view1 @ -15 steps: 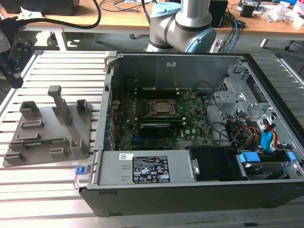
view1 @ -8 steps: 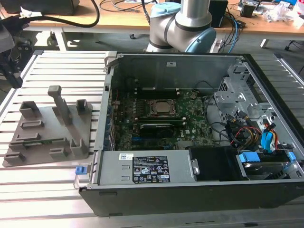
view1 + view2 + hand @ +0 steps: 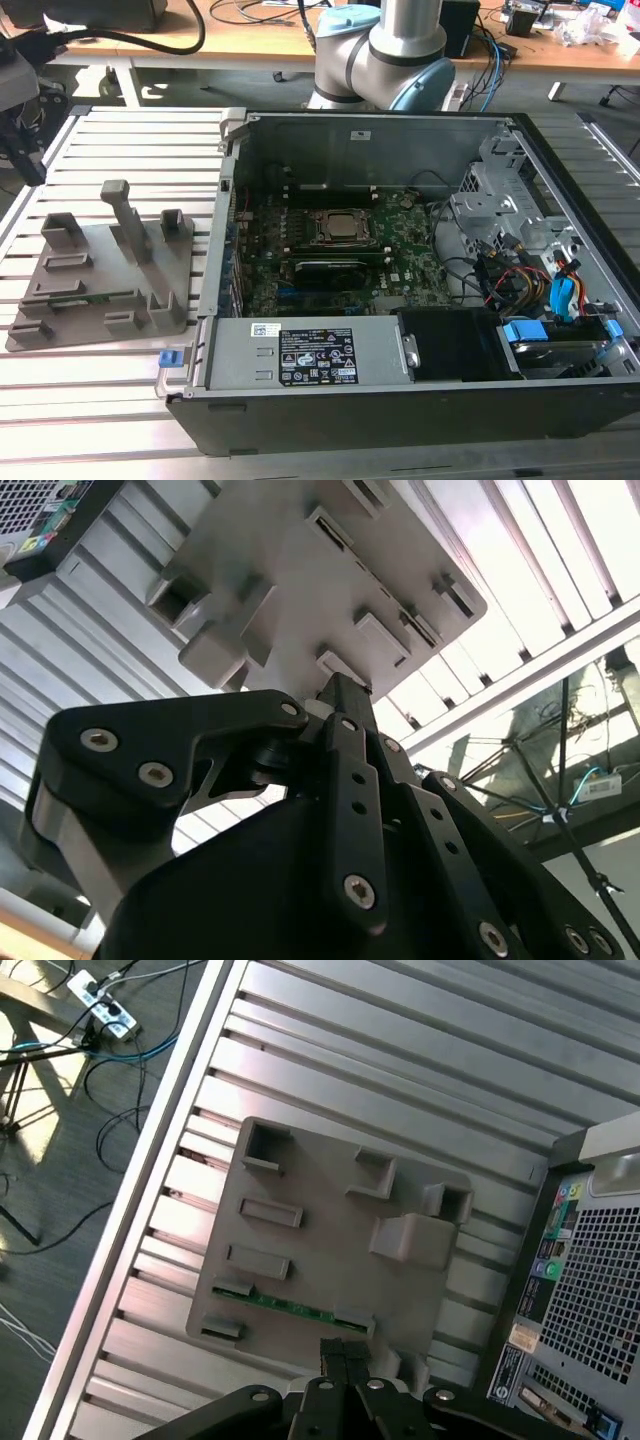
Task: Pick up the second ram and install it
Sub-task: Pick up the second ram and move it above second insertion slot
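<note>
Your hand, in the first wrist view, hangs over the table. Its fingers appear pressed together and grip nothing. Just beyond the fingertips lies the second ram, seated on edge in the grey holder tray, well apart from the open computer case. Its long axis follows the table's slats, with one end pointing toward the case.

silver arm, blue caps, black pincer
</note>
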Controlling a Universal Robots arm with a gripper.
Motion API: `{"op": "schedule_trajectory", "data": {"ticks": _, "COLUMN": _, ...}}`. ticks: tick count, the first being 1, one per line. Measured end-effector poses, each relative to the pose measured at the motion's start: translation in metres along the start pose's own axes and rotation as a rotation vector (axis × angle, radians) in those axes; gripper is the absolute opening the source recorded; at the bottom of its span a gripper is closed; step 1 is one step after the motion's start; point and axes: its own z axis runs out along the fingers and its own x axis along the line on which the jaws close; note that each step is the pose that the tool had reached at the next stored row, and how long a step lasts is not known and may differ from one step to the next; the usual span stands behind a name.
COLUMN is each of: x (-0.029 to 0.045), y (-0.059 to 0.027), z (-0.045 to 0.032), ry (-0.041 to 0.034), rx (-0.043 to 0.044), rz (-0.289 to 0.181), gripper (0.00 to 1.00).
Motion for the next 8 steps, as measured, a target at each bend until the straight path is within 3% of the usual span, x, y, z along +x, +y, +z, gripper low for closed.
{"op": "schedule_trajectory", "data": {"ticks": 8, "x": 0.0, "y": 0.0, "z": 0.0, "ry": 0.0028, "rx": -0.0015, "rz": -0.064, "gripper": 0.11}}
